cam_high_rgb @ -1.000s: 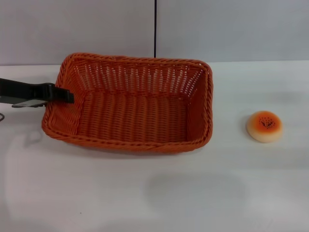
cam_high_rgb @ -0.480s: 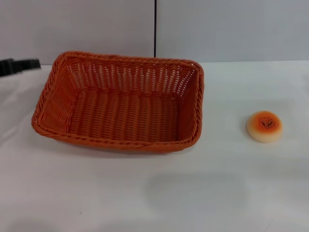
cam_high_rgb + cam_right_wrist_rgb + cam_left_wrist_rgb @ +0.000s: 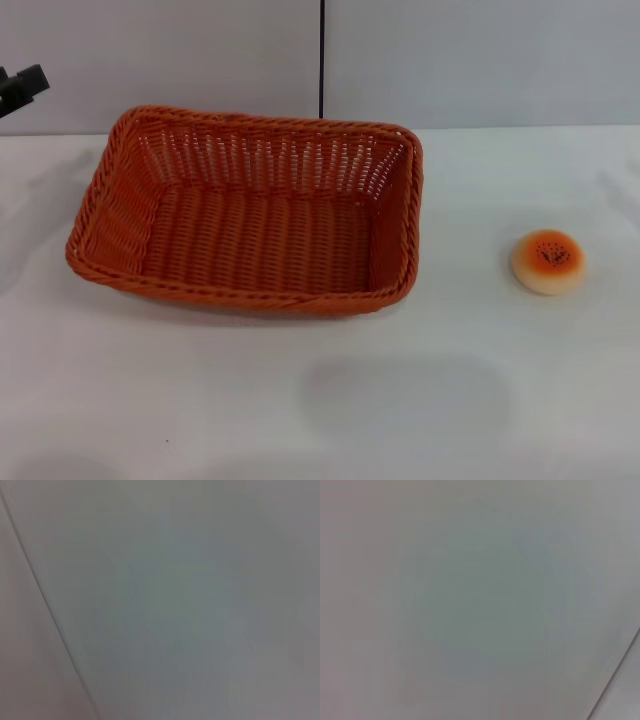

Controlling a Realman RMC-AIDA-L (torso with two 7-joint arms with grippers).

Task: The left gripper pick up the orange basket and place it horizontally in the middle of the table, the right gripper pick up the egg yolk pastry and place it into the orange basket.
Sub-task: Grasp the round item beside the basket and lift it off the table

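Note:
The orange basket (image 3: 250, 212) rests flat on the white table (image 3: 320, 400), lying lengthwise across the middle and a little left of centre, with nothing inside it. To its right, well apart from it, sits the egg yolk pastry (image 3: 548, 261), a small round bun with an orange top and dark seeds. Only a black tip of my left gripper (image 3: 22, 86) shows at the far left edge of the head view, raised above and behind the basket's left end and holding nothing. My right gripper is out of view. Both wrist views show only blank grey surface.
A grey wall with a dark vertical seam (image 3: 321, 58) stands behind the table. Bare white tabletop lies in front of the basket and around the pastry.
My left gripper let go of the basket's left rim and drew back up and to the left, almost out of frame. The basket settled slightly to the left and now rests flat.

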